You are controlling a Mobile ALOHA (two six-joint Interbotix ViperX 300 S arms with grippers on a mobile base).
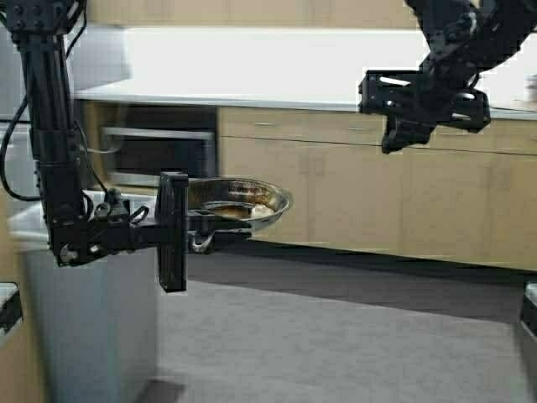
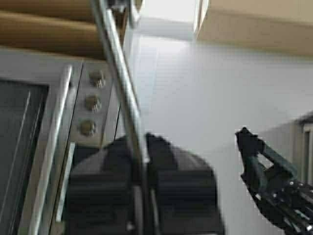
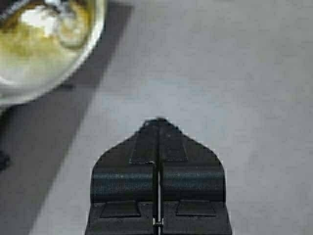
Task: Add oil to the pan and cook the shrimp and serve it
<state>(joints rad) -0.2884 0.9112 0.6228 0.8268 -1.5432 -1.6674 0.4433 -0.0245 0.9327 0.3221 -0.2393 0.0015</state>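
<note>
1. At the far left of the high view stands a grey bin (image 1: 92, 319), just below the left arm.
2. The left gripper (image 1: 172, 231) is held out over the floor (image 1: 336, 336) beside the bin, its jaws closed on the handle of the pan (image 1: 239, 206). In the left wrist view the thin silver handle (image 2: 120, 98) runs up between the two black fingers (image 2: 98, 191), which press on it from both sides.
3. The pan is held in the air, roughly level, in front of a built-in oven (image 1: 155, 151) and the wooden cabinets (image 1: 336, 176). Its inside is browned.
4. The shrimp (image 1: 261, 211) lies inside the pan near the rim on the robot's right, a small pale piece. In the right wrist view the pan's inside (image 3: 44, 44) shows a yellow-green film of oil (image 3: 29, 41) around the pale piece (image 3: 41, 17).
5. A white countertop (image 1: 277, 67) runs along the top of the cabinets, behind the pan.
6. The right gripper (image 1: 394, 138) hangs high at the right, well apart from the pan, in front of the cabinets. Its jaws are closed together with nothing between them, and they point down at the grey floor.
</note>
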